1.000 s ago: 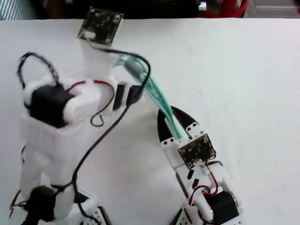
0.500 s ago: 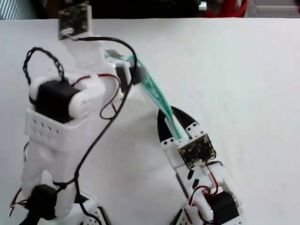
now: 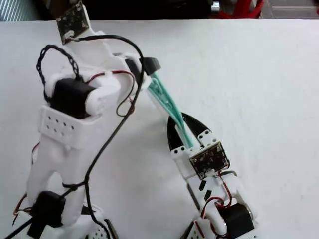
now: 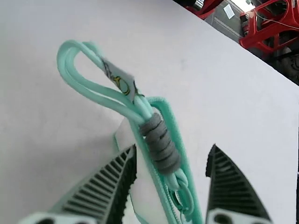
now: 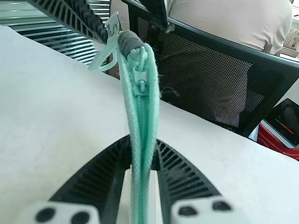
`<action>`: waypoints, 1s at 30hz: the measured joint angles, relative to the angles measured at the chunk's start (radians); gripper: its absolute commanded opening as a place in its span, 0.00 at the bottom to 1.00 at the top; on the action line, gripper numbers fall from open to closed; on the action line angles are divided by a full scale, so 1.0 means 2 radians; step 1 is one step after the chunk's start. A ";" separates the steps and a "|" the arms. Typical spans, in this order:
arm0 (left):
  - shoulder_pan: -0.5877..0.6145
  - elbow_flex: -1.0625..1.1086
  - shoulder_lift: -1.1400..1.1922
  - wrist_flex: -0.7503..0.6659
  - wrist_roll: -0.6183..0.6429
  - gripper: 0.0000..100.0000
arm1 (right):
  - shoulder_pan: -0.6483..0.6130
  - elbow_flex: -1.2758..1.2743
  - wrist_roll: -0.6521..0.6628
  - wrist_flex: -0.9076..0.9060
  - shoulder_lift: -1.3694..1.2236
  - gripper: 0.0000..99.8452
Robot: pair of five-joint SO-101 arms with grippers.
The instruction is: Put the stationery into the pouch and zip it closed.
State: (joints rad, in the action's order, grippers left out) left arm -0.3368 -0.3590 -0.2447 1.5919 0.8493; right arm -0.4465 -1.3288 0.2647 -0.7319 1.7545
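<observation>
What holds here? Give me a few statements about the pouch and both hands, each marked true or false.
1. The right hand is clamped on the pouch. True.
2. The left hand is shut on the grey pull. False: its fingers stand open on either side of the pull, without touching it.
3. The pouch lies flat on its side. False: it is held on edge, with the zip seam facing the right wrist camera.
4. A mint cord loops out from the pull. True.
</observation>
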 measured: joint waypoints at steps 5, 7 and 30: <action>0.001 0.004 0.022 -0.009 0.009 0.23 | 0.000 0.000 0.000 0.000 0.000 0.02; 0.000 0.004 0.025 -0.010 0.009 0.18 | 0.000 0.000 0.000 0.000 0.000 0.02; 0.002 0.008 0.020 -0.013 -0.031 0.02 | -0.001 -0.002 0.002 0.004 0.000 0.02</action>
State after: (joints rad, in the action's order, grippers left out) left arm -0.3322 -0.3437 -0.2048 1.5658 0.7864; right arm -0.4480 -1.3318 0.2693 -0.7242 1.7545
